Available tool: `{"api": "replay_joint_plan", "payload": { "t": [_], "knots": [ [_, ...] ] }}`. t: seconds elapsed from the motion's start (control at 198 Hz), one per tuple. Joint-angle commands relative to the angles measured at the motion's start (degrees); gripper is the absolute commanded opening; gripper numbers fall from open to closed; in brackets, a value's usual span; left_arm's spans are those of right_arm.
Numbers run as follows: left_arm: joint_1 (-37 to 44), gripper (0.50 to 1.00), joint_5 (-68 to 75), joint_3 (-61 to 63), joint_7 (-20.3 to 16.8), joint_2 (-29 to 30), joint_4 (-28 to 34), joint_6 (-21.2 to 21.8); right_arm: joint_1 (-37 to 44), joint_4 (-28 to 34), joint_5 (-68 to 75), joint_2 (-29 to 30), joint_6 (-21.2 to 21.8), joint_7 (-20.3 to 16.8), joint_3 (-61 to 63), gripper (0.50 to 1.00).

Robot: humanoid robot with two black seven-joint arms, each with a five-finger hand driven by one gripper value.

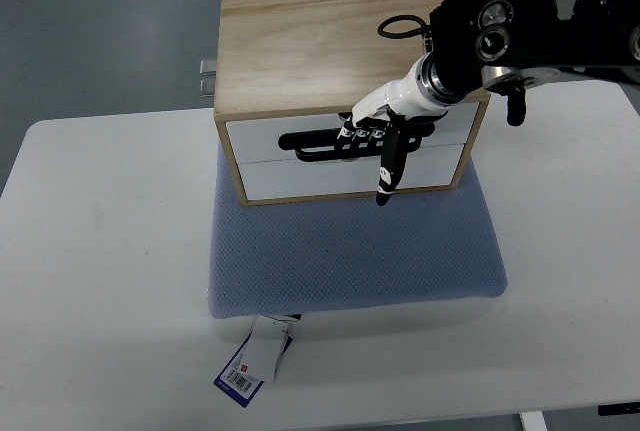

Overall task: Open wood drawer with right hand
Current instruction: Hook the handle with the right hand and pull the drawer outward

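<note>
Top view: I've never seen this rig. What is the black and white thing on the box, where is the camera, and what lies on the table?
The single camera looks steeply down from the robot's side. The black arm from the right ends in the right hand, whose fingers curl into the dark handle slot of the upper white drawer front. The wooden drawer box rests on a blue-grey cushion with a tag, on a white table. The drawer looks shut. No left arm shows.

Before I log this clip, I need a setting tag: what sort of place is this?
Probably a lab or test room: a plain white table on a bare grey floor, with a wood drawer box staged on a blue cushion.
</note>
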Motion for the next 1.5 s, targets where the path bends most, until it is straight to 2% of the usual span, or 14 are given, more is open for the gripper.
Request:
{"api": "replay_joint_plan", "payload": {
  "t": [0.0, 0.374, 0.779, 1.072, 1.375, 1.496],
  "knots": [
    [0.0, 1.0, 0.0, 0.0, 0.0, 0.0, 0.0, 0.0, 0.1, 0.3, 0.3, -0.2, 2.3, 0.0, 0.7, 0.94],
    [0.0, 1.0, 0.0, -0.1, 0.0, 0.0, 0.1, 0.1, 1.8, 4.7, 6.0, -1.9, 8.9, -0.1, 1.8, 0.94],
    [0.0, 1.0, 0.0, -0.1, 0.0, 0.0, 0.1, 0.1, 2.8, 11.9, 6.8, -6.2, 13.1, 0.0, 2.5, 0.94],
    [-0.1, 1.0, 0.0, 0.0, 0.0, 0.0, 0.0, 0.1, 6.4, 17.1, 8.3, -10.5, 13.6, 0.0, 3.8, 0.94],
    [-0.1, 1.0, 0.0, 0.0, 0.0, 0.0, 0.0, 0.1, 6.6, 17.2, 8.3, -13.8, 13.6, 0.0, 5.6, 0.94],
    [-0.1, 1.0, 0.1, 0.0, 0.0, 0.0, 0.0, 0.1, 9.0, 16.1, 8.3, -17.7, 13.2, 0.1, 11.3, 0.94]
  ]
}}
